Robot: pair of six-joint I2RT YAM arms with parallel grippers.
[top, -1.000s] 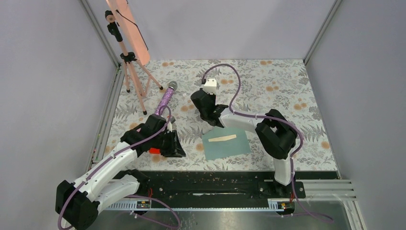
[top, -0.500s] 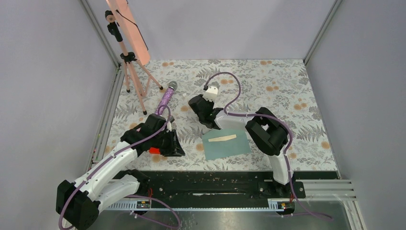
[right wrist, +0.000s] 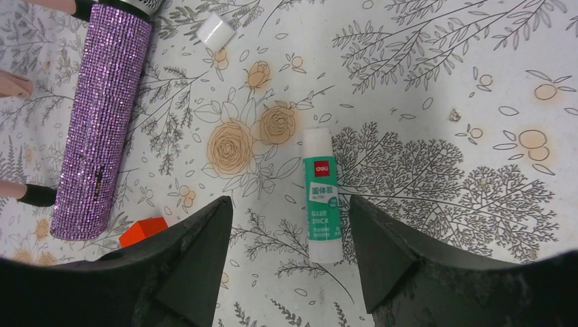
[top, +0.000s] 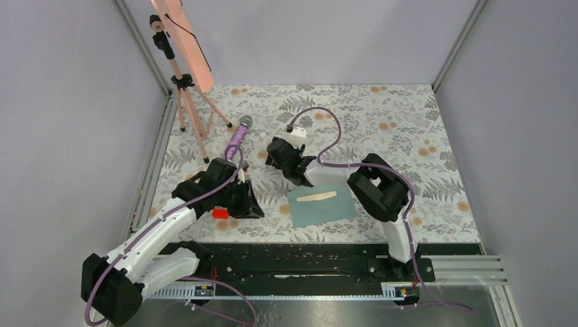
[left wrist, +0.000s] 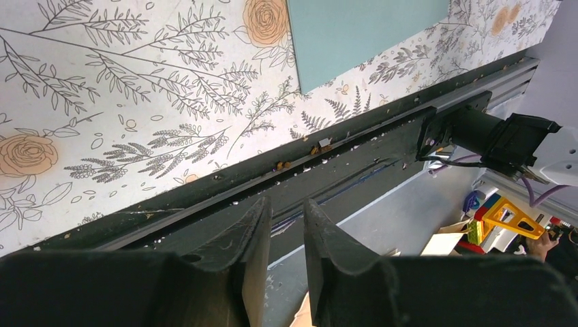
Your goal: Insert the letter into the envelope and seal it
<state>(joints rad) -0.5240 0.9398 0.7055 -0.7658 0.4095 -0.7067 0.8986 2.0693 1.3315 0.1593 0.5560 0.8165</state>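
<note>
1. Teal envelope (top: 320, 212) lies flat near the table's (top: 395, 116) front edge, long axis left-right.
2. Letter (top: 316, 197) rests on it, roughly parallel, right end slightly farther.
3. Right gripper (right wrist: 290, 204) open above glue stick (right wrist: 322, 204); left gripper (left wrist: 286, 204) nearly closed, empty.

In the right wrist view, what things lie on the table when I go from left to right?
microphone → cap → glue stick
</note>
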